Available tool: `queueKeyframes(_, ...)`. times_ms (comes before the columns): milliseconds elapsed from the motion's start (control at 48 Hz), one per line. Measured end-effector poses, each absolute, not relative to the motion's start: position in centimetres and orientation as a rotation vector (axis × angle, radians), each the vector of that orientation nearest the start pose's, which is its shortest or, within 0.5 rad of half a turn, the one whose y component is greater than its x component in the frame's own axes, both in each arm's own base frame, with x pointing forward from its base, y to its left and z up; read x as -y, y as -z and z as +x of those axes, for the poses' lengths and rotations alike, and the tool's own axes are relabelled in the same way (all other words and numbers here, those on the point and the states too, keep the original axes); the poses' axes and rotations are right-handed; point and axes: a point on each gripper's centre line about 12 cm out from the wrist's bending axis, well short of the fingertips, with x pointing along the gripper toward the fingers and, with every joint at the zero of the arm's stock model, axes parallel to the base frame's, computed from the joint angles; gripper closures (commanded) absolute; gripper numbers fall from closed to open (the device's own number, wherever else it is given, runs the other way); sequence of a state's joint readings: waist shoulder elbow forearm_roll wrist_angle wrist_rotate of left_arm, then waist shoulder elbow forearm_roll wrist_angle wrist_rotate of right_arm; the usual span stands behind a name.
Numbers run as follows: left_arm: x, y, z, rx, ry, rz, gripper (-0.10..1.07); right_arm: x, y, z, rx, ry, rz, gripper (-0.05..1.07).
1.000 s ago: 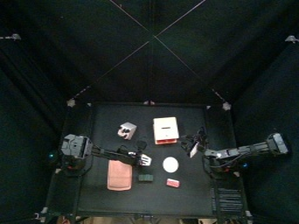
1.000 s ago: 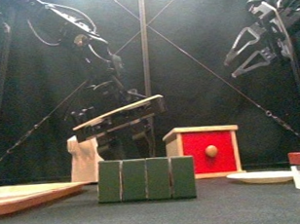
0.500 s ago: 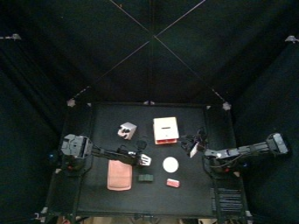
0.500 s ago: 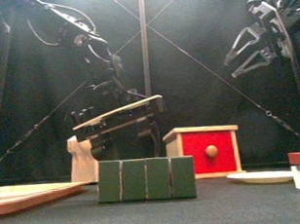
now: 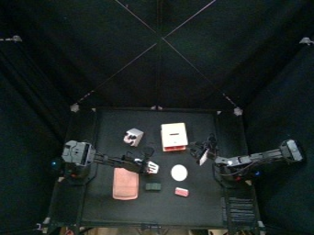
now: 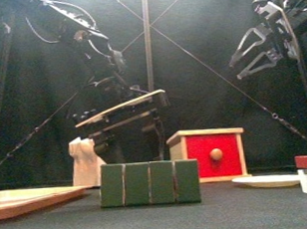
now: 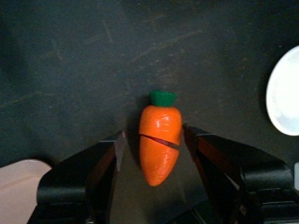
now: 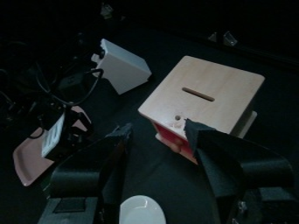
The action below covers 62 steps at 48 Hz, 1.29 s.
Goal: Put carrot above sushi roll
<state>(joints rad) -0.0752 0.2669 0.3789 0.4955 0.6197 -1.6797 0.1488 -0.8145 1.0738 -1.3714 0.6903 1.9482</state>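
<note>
The orange carrot with its green top lies flat on the black table, seen only in the left wrist view. My left gripper hangs over it, open, one jaw on each side with a small gap to the carrot. The sushi roll is a dark green ribbed block at the table's front, and it hides the carrot in the front view. In the top view the sushi roll sits just in front of my left gripper. My right gripper rests raised at the right, open and empty.
A red box with a wooden lid stands behind the middle, with a white block to its left. A white plate lies right of the carrot. A pink board lies front left and a small red piece front right.
My left gripper's jaws have spread wider and the gripper has lifted and tilted a little. The right arm has not moved.
</note>
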Motion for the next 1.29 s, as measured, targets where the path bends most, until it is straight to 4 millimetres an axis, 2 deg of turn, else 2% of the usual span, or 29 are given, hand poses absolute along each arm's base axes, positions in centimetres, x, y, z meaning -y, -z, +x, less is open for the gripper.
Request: queueKeyframes(1292, -0.11, -11.87, 41.74, -0.88, -0.87, -0.884, 0.08, 4.24, -25.84, 20.52, -0.227, 0.619, 0.478, 0.17)
